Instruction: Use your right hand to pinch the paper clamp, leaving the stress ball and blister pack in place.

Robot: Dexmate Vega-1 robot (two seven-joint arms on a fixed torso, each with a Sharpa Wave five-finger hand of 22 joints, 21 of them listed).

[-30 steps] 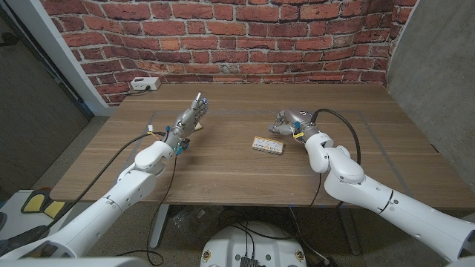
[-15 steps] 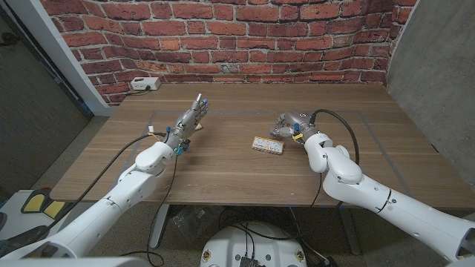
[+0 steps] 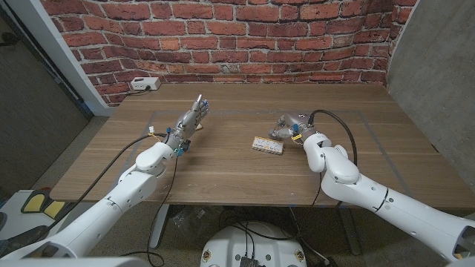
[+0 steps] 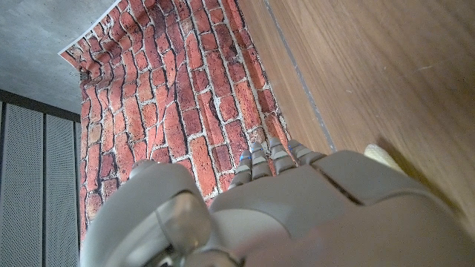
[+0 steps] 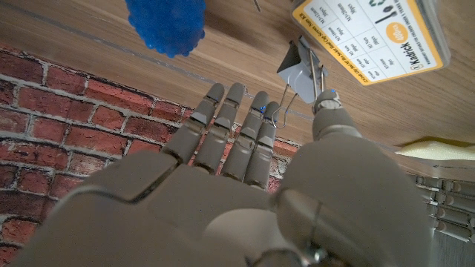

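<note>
Blister pack (image 3: 267, 144) lies on the table (image 3: 223, 167), left of the right hand (image 3: 288, 123).

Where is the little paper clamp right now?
The paper clamp is held between the right robot hand's thumb and fingertips, beside the yellow blister pack.

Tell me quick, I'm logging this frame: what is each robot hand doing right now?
Left robot hand: open, fingers extended, holding nothing.
Right robot hand: partly closed, holding the paper clamp; its thumb and finger pinch it by its handles.
</note>
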